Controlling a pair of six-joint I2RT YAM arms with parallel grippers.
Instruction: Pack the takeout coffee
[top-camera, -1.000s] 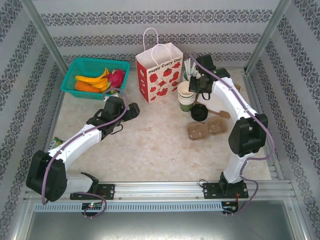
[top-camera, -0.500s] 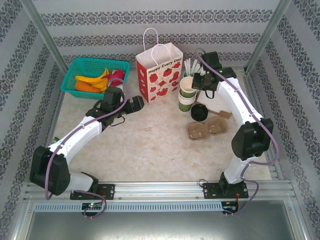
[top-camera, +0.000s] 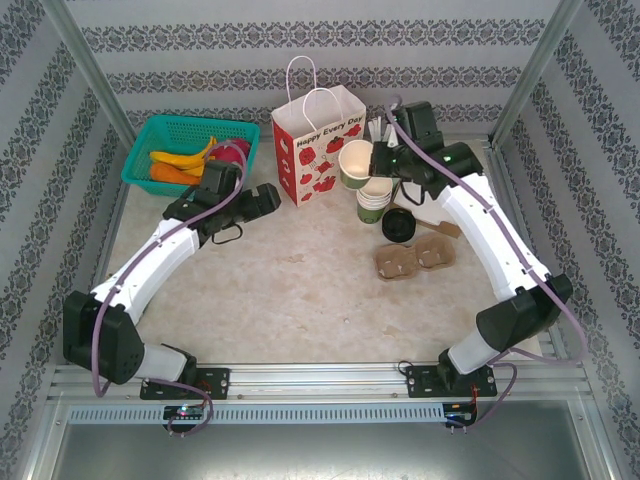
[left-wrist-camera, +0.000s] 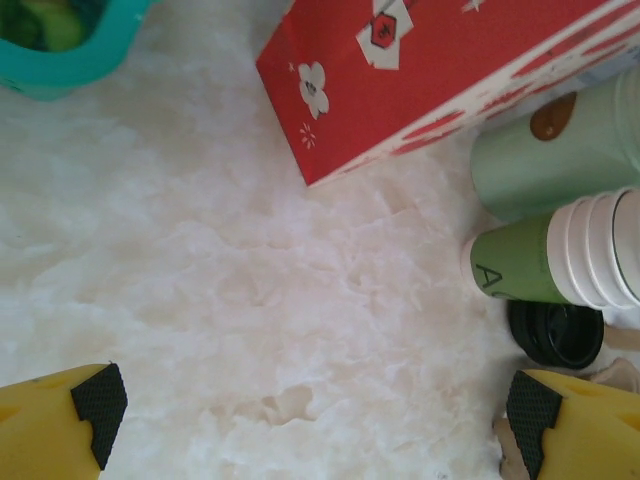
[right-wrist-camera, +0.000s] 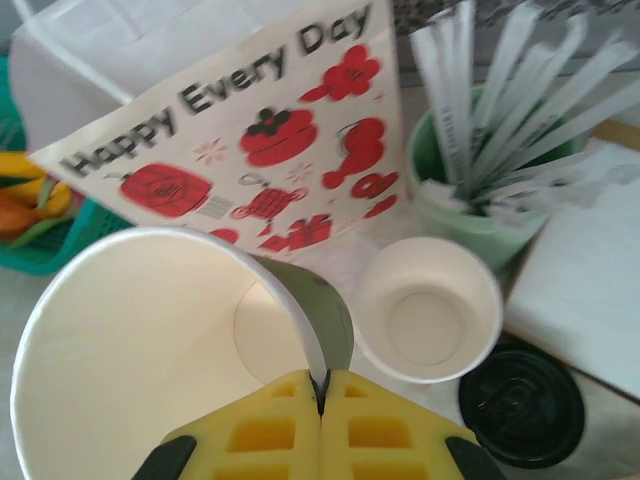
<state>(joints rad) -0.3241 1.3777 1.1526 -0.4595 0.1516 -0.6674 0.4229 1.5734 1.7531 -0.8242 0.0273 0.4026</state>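
Right fingers (right-wrist-camera: 300, 400) have lifted a paper cup (top-camera: 355, 163) off the stack (top-camera: 373, 200), pinching its rim; left fingers (left-wrist-camera: 95, 400) stand wide above the bench (top-camera: 300, 270).

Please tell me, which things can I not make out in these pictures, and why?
- Inside of the paper bag: top view, its own walls hide it.
- What is under the black lid: right wrist view, the lid itself covers it.
- Contents of the basket: left wrist view, cut off by the top edge and blurred.
- Print on the white sticks: right wrist view, too small to read.
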